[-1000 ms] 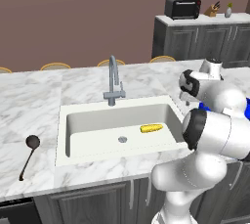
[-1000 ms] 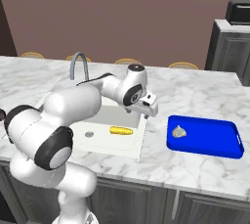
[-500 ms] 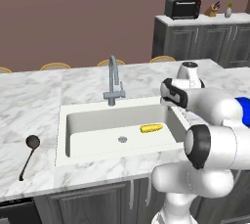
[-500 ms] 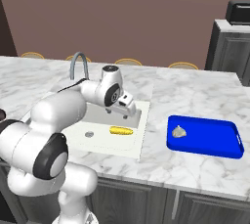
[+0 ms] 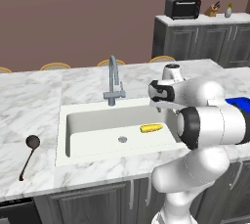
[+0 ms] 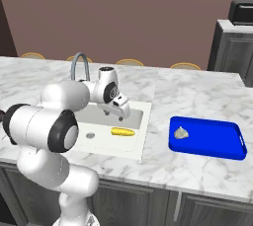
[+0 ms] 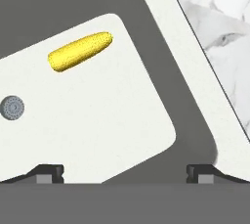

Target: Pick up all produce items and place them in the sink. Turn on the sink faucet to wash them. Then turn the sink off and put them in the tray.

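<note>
Progress, left base view: the small yellow corn cob (image 5: 151, 128) lies on the floor of the large off-white rectangular sink (image 5: 88, 120), right of the round metal drain (image 5: 122, 140). The tall grey gooseneck faucet (image 5: 113, 78) stands at the far rim with no water visible. A black long-handled ladle (image 5: 28, 154) rests on the white marble table (image 5: 34, 100) at the near left. The claw (image 5: 163, 104) hangs over the sink's right end; half a second earlier the hand was further right, over the sink's right rim, so the arm has swung left toward the corn.

Right base view: the small beige roundish item (image 6: 181, 132) already sits in the flat bright-blue tray (image 6: 212, 143), well right of the sink. Judged from this, one produce item is finished and the corn remains to be lifted out and carried to the tray. The claw (image 6: 120, 115) stands just above and left of the corn; previously it was nearer the sink's far right corner.

Hand view: the two finger tips (image 7: 49, 171) stand wide apart with nothing between them, so the claw is open and empty. The corn lies far ahead, beyond the drain.
</note>
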